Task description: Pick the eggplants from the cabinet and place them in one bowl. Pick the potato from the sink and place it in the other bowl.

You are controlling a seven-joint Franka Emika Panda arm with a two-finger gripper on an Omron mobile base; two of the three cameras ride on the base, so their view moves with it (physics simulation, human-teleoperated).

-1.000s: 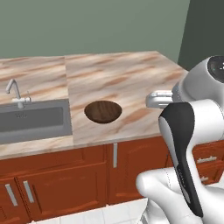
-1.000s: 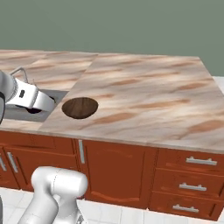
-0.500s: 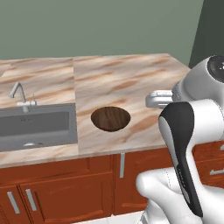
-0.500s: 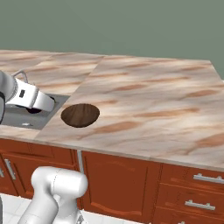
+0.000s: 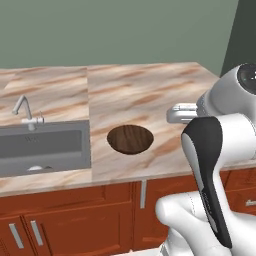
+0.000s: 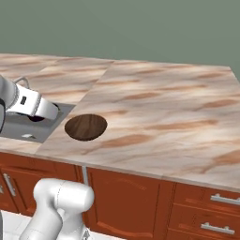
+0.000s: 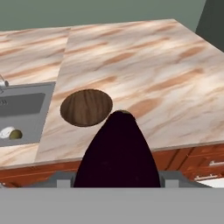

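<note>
Dark purple-black eggplant [image 7: 117, 153], large and close in the hand view, pinched in the gripper's [image 7: 117, 186] closed jaws above the counter's front edge. Wide shallow dark wood-grain bowl [image 5: 130, 138] on the marbled counter [image 5: 150, 100], just right of the grey sink [image 5: 42, 147]. Olive-brown potato [image 7: 15, 134] in the sink basin, touching a small white round object [image 7: 6, 132]. Silver faucet [image 5: 25, 110] behind the basin.

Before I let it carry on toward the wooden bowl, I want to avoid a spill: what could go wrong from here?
1. The eggplant fills the near part of the hand view, so the final line-up over the wide brown bowl may be hard to judge.
2. The bowl sits close to the sink edge; a drop short or to that side could roll the eggplant into the basin, where the potato lies.
</note>
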